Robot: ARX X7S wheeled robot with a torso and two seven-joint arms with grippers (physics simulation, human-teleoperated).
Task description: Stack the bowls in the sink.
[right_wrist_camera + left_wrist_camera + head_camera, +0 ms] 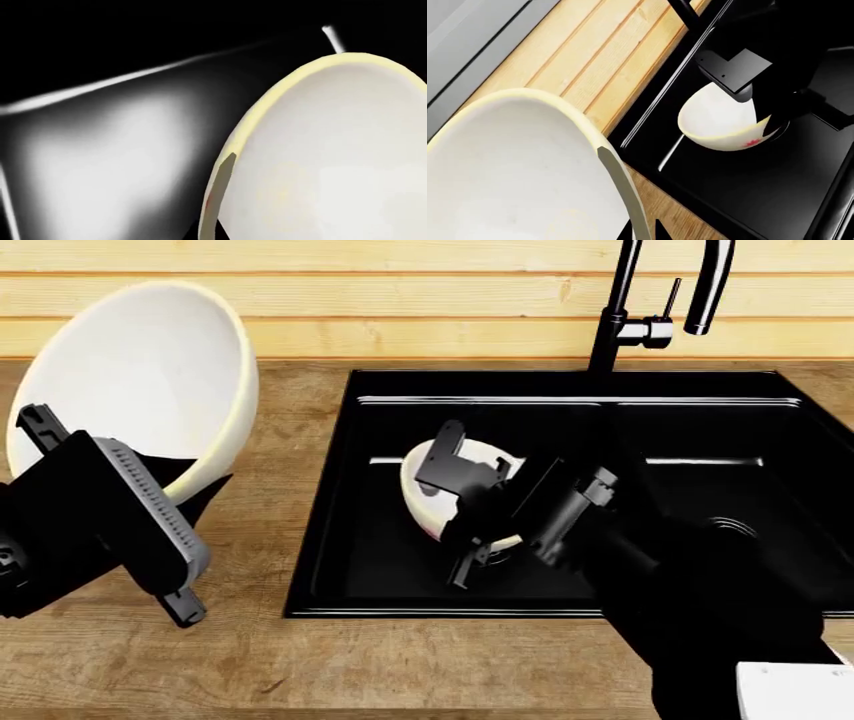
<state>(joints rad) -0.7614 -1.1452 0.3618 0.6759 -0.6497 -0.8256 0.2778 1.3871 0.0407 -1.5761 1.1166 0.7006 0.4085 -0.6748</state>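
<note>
Head view first: the left gripper (114, 505) is clamped on the rim of the large glossy cream-white bowl with the yellowish rim (140, 380), which is tipped up on its side above the wooden countertop (267, 670), off to the left of the black rectangular double-basin sink (561, 612). That bowl isn't over the sink.

Over in the sink's left basin, the right gripper (461, 510) is pinched onto the rim of the smaller glossy white bowl (424, 485), tilted, down near the basin floor. The left wrist view shows that small bowl (720, 120) with its little red mark on the outside, a black finger (737, 75) hooked over its edge. Can't really tell if it's touching the bottom or just above it.

Tall black faucet (627, 310) sits behind the divider, against the light wood plank wall (400, 300).
</note>
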